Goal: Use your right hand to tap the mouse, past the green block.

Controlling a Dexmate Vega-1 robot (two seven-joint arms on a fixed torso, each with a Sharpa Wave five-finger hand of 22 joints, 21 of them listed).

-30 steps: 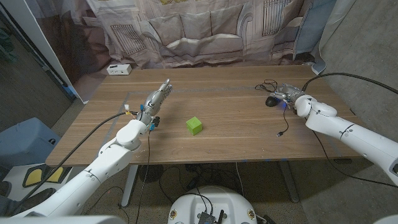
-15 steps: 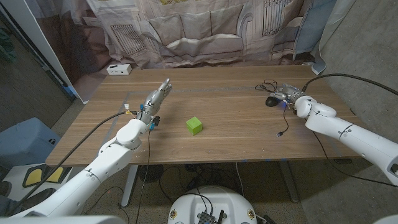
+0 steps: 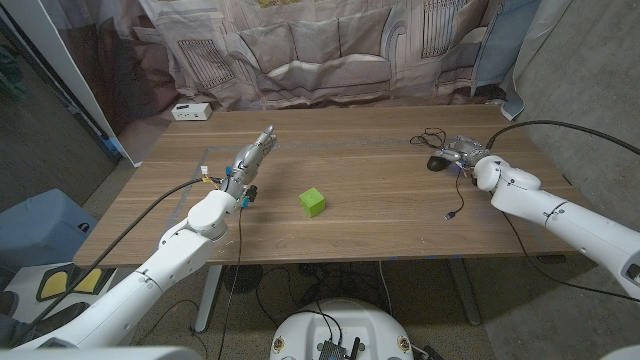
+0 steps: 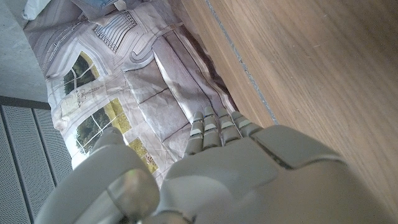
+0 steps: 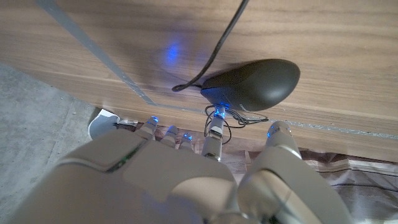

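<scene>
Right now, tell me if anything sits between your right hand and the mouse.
Nothing visible does. The right hand hangs right beside the mouse, fingers extended toward it in the right wrist view. The green block sits well off toward mid-table, out of that path.

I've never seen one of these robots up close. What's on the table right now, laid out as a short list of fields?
Table: long wooden table
Block: small green cube near the middle, untouched
Mouse: dark rounded computer mouse with a black cable, at the robot's right far side
Right hand: pale robot hand beside the mouse, fingers reaching toward it; contact cannot be told
Left hand: pale robot hand over the table's left part, fingers straight, holding nothing
Other: small white box at the far left corner
</scene>
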